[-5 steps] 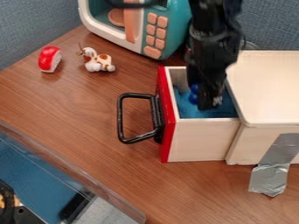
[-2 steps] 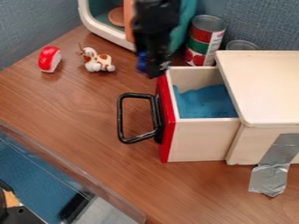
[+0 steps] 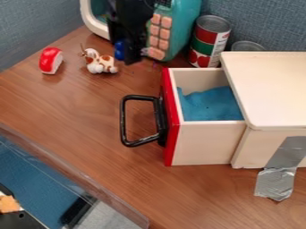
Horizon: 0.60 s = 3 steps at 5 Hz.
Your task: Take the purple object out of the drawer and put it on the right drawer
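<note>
At the top, in front of the toy microwave, the black gripper point(image 3: 130, 57) hangs above the table, left of the drawer and close to the toy dog. It is shut on a small object point(image 3: 119, 50) that looks dark blue to purple, partly hidden by the black fingers. The wooden drawer point(image 3: 200, 142), with its red front and black handle, stands pulled out of the cream box point(image 3: 272, 89). Blue material point(image 3: 210, 105) lies inside the drawer.
A teal toy microwave point(image 3: 185, 22) stands behind the gripper. Behind the drawer is a can point(image 3: 209, 42); at left are a brown-and-white toy dog point(image 3: 99, 62) and a red-and-white toy point(image 3: 51, 60). Silver tape point(image 3: 277, 179) runs down the box's front.
The gripper has moved from inside the drawer up and left past its red front, carrying the small dark blue object with it. The drawer has stayed put.
</note>
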Each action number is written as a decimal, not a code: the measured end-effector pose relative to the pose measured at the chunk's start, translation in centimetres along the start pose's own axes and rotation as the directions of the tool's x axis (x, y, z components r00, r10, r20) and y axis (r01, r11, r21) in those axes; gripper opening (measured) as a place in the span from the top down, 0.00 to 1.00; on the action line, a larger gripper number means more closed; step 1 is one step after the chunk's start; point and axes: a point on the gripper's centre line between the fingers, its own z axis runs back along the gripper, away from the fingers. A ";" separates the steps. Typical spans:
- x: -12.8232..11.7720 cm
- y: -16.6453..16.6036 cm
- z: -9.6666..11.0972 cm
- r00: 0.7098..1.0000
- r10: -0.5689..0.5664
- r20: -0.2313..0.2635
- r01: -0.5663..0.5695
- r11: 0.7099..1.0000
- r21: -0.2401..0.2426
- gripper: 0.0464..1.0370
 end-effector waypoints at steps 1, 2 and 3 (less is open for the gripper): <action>-0.2 1.8 -2.9 0.997 0.032 -0.074 -0.032 0.999 -0.002 0.24; 0.0 1.7 -6.0 0.991 0.012 -0.132 -0.018 0.999 -0.042 0.24; 1.0 -0.2 -7.7 0.989 -0.055 -0.137 0.044 0.996 -0.083 0.24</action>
